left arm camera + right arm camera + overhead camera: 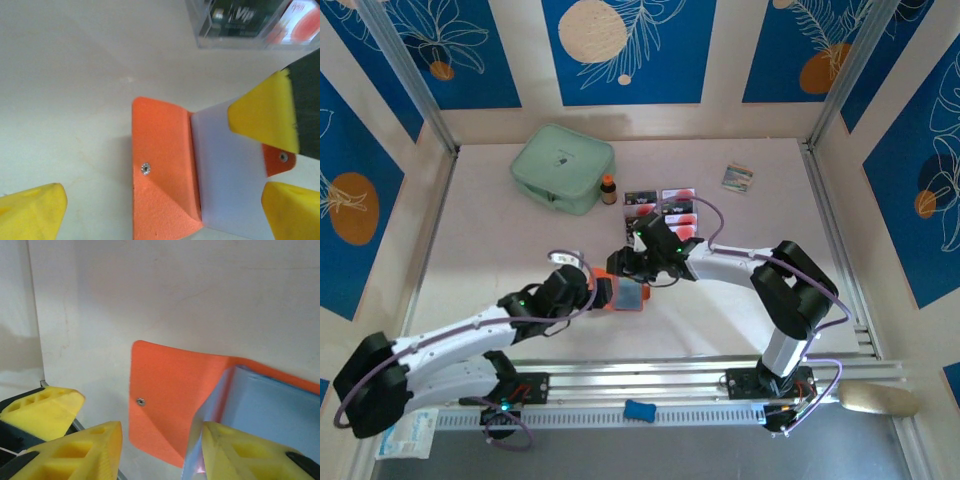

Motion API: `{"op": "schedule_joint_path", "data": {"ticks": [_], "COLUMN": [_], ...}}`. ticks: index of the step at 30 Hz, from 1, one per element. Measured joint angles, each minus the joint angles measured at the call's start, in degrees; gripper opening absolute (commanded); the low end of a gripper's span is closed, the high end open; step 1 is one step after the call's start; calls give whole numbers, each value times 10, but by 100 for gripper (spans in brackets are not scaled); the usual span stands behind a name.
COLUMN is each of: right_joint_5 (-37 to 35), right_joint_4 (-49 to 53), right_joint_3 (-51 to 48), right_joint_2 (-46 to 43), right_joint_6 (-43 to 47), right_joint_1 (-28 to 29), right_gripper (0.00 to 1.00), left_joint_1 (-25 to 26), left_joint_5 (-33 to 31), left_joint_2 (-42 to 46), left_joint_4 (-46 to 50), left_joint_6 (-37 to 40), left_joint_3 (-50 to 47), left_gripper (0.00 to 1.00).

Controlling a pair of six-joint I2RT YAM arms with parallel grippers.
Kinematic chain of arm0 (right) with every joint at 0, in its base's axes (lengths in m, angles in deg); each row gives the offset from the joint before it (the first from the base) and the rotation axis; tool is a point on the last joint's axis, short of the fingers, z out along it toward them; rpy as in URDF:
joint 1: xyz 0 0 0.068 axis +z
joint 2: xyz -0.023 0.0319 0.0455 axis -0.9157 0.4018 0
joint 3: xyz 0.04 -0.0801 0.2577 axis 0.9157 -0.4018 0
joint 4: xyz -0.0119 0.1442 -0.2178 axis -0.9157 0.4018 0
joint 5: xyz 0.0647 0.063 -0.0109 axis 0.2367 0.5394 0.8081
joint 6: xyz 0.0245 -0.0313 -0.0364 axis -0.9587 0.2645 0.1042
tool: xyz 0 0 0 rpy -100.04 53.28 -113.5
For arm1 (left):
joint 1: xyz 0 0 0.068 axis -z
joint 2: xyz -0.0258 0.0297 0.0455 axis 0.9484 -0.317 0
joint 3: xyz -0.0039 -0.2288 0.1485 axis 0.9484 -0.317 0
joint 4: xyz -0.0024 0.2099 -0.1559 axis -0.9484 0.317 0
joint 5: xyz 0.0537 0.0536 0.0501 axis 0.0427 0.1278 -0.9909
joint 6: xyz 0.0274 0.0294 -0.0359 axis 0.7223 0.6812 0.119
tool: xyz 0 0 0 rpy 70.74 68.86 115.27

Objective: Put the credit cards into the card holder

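Note:
The card holder (628, 296) lies unfolded on the table, an orange-red flap with a snap stud (162, 165) on the left and a grey inside (227, 185) on the right. My left gripper (162, 215) is open wide, its yellow fingers either side of the holder. My right gripper (165, 455) is open over the holder, with one fingertip (245, 450) at the edge of the grey leaf. That gripper's finger (265, 117) also shows over the grey inside in the left wrist view. The credit cards (662, 205) lie in rows behind the holder, black and pale with red marks.
A mint-green zip pouch (563, 167) sits at the back left with a small brown bottle (609, 189) beside it. A small multicoloured packet (737, 177) lies at the back right. A blue object (640, 409) rests on the rail between the arm bases.

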Motion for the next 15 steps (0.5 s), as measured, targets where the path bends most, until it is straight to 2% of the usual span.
{"op": "schedule_joint_path", "data": {"ticks": [6,15], "right_joint_5": [0,-2], "right_joint_4": [5,16], "right_joint_3": [51,80], "right_joint_2": [42,111], "right_joint_6": [-5,-10], "right_joint_1": [14,22], "right_gripper": [48,48], "left_joint_1": [-4,-5], "left_joint_5": [-20,-55], "left_joint_2": [81,121], "left_joint_4": [39,98], "left_joint_6": [-5,-15], "left_joint_3": [-20,-32], "left_gripper": [100,100]}}
